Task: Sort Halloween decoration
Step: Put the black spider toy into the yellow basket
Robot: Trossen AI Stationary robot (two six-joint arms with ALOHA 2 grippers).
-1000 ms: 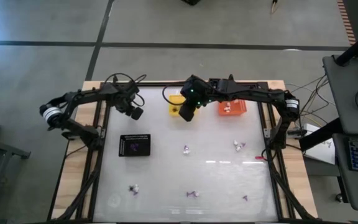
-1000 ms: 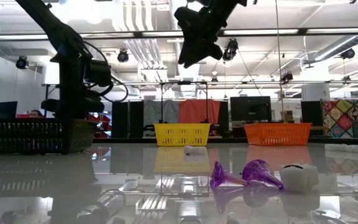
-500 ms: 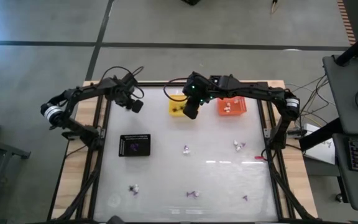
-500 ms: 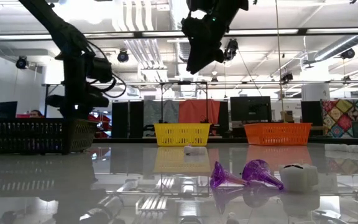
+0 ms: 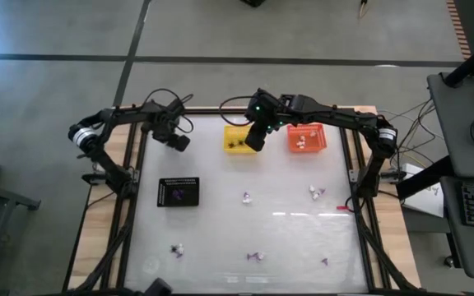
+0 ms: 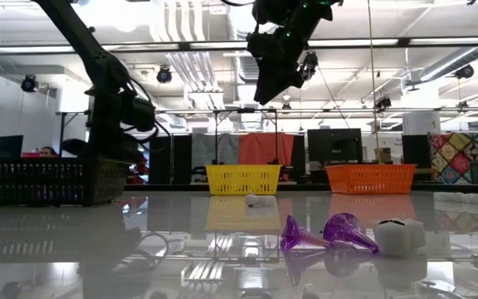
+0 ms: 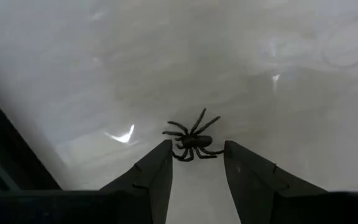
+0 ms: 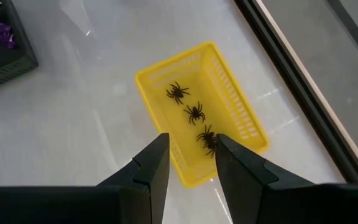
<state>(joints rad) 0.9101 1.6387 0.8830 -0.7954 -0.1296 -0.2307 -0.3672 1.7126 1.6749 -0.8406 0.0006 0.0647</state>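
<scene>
My left gripper [image 7: 196, 168], upper left, has fingers apart around a black spider [image 7: 193, 140]; I'd close gently. Right gripper [image 8: 188, 158] hangs parted, empty, over the yellow basket [image 8: 244, 118].

Both arms [image 5: 130, 119] are slim, black and jointed, each with a pale silver band near its outer joint, loose black cables looping off the wrists, and blunt, matte dark fingers [image 8: 148, 171] with angled tips.
</scene>
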